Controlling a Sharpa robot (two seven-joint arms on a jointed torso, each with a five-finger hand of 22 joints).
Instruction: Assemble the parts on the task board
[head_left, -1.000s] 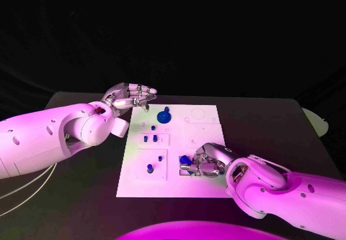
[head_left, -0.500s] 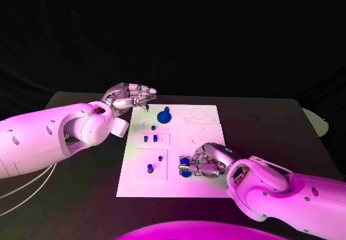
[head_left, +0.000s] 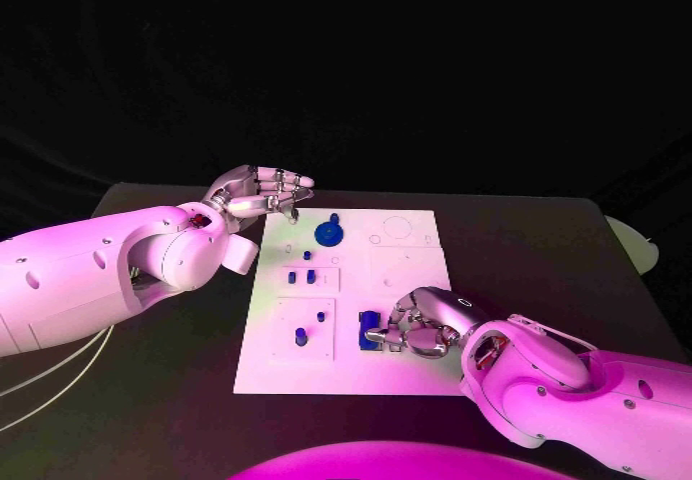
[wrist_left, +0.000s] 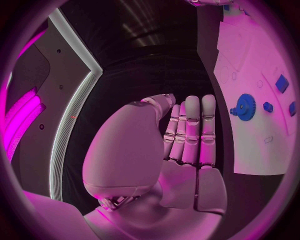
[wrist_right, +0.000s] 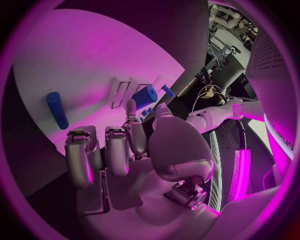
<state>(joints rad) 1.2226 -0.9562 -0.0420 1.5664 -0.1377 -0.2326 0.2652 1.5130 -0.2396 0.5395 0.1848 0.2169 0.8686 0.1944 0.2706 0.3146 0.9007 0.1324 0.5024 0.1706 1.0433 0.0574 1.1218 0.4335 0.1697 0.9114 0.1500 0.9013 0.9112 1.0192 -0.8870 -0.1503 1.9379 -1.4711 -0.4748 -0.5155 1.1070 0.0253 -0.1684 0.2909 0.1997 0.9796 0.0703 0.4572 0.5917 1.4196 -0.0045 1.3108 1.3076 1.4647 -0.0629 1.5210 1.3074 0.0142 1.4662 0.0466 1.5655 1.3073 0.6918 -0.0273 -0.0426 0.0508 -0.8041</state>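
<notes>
- right hand (head_left: 415, 328) has been creeping slightly to the right, fingers curling empty beside the blue bar (head_left: 369, 329)
- bar's lying flat now, probably seated
- left hand (head_left: 261, 192) is idling, curled and empty, off the far-left corner

The black table (head_left: 548, 255) carries the white task board (head_left: 411, 265), which lies flat at its middle, long side running away from the robot. Bare dark surface surrounds the board on all sides. A pale rounded object (head_left: 635, 243) sits at the table's far right edge; its nature cannot be determined.
</notes>
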